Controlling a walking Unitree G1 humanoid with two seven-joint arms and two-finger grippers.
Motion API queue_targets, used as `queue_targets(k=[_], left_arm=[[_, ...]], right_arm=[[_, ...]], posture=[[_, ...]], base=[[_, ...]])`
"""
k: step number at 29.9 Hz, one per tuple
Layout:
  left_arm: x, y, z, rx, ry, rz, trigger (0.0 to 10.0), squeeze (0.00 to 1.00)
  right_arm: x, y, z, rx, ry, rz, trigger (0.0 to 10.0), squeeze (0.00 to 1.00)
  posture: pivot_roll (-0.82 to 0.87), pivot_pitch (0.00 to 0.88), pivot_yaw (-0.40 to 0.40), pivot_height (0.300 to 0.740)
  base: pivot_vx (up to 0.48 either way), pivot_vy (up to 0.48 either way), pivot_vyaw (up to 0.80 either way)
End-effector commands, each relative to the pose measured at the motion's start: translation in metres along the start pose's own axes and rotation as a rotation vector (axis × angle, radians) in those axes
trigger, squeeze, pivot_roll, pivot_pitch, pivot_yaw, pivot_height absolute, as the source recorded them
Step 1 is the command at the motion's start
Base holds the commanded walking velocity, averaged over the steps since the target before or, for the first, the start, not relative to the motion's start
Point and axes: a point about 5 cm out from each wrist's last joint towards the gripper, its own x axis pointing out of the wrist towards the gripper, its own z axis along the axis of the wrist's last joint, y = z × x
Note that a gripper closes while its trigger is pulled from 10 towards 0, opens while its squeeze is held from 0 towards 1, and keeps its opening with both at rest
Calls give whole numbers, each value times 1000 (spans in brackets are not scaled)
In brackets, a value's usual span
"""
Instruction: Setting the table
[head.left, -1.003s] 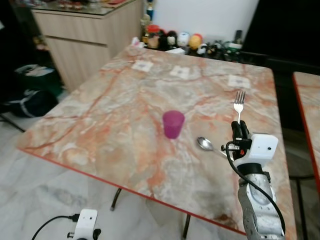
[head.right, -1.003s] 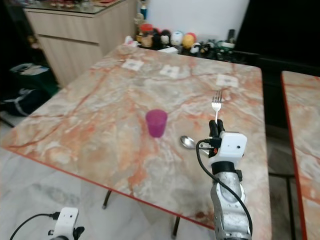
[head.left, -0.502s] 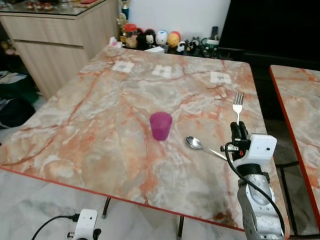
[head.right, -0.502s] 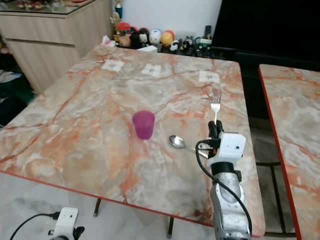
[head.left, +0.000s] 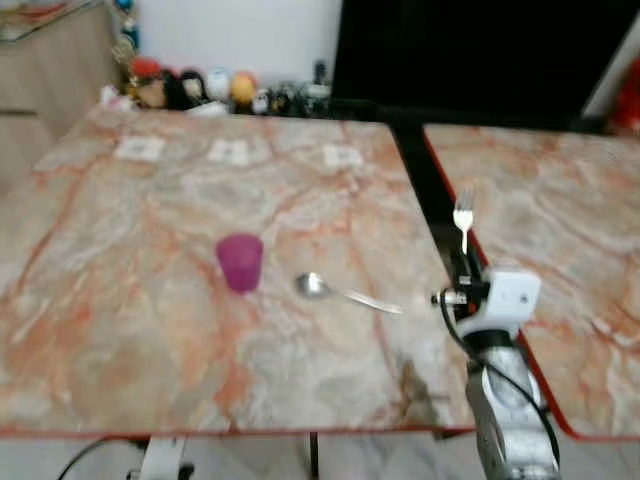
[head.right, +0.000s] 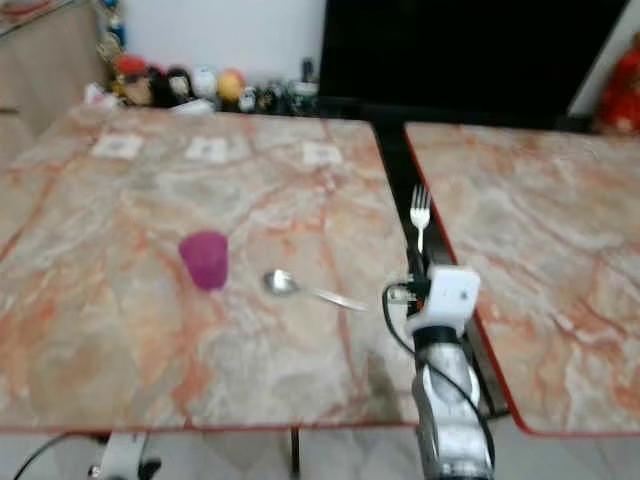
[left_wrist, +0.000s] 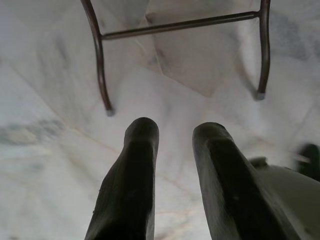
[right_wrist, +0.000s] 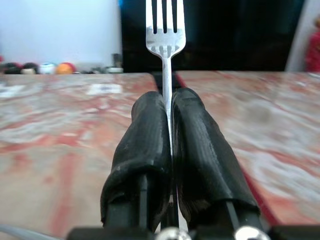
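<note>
A fork (right_wrist: 165, 60) is held about level, tines forward, in the closed jaws of the right gripper (right_wrist: 168, 130) at the marble tabletop (head.left: 130, 330) edge; the left gripper (left_wrist: 172, 145), slightly parted and empty, hangs over the floor. The fork-placing step appears in hand: it would next be carried away from the spoon (head.left: 345, 293) and purple cup (head.left: 240, 262), towards the other table on the right.

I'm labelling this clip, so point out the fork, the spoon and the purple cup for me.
fork (right_wrist: 165, 22): right wrist view, base of the tines.
spoon (head.left: 312, 286): left eye view, on the bowl.
purple cup (head.left: 240, 263): left eye view, on its side wall.
</note>
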Motion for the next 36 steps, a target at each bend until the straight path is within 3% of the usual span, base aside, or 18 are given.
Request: queue_targets(k=[1,22,29,36], left_arm=[[1,-8,2,-15,-9,-15,10000,0],[2,-2,6,19,-1,-13,10000,0],[3,10,13,36,-7,11,10000,0],[6,14,32,34,-54,38,10000,0]], right_arm=[[0,-8,1,-11,-10,-21,10000,0],[5,0,0,-5,-31,-20,10000,0],[8,9,-5,27,-29,-32,10000,0],[16,15,-10,55,-8,13,10000,0]], posture=[[53,0,-18,740],[79,0,5,740],[110,0,12,740],[267,0,-125,740]], base=[[0,0,0],[0,0,0],[0,0,0],[0,0,0]])
